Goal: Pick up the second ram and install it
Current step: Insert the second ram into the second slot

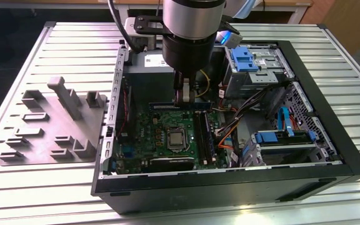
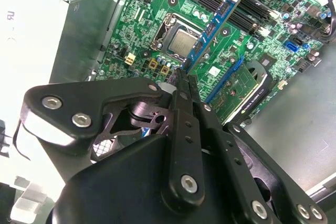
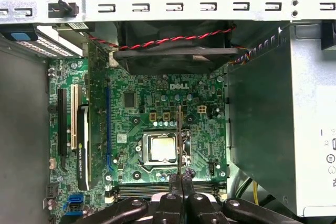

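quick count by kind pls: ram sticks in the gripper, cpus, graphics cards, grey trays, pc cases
ram stick held in the gripper: 1
cpu: 1
graphics card: 1
grey holder tray: 1
pc case: 1
total: 5

Downward pincer, closed tight

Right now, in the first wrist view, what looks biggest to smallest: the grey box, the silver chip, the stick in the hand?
1. grey box
2. silver chip
3. second ram, edge-on in the hand: longer than the chip, but a thin sliver.
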Action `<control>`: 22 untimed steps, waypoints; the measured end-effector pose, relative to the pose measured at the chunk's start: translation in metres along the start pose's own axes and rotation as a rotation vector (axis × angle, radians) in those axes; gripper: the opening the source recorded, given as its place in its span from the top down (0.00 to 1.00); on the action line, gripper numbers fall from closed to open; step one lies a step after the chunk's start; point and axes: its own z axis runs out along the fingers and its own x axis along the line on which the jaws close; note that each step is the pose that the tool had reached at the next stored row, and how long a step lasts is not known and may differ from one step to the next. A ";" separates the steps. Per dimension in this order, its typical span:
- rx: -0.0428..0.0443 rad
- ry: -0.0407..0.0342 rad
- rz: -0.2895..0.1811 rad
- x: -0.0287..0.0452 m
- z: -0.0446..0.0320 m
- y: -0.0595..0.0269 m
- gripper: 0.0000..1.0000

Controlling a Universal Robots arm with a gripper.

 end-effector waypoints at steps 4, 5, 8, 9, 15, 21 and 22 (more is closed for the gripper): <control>0.0000 0.0000 0.000 0.0000 0.0000 0.0000 0.89; 0.0001 -0.0001 0.004 0.0000 0.0001 0.0000 0.89; 0.0012 -0.0020 0.045 0.0000 0.0004 0.0000 0.89; 0.0017 -0.0027 0.062 0.0000 0.0005 0.0000 0.89; 0.0059 -0.0093 0.226 0.0000 0.0015 -0.0001 0.89; 0.0088 -0.0138 0.336 0.0001 0.0023 -0.0001 0.89; 0.0093 -0.0145 0.354 0.0001 0.0024 -0.0001 0.89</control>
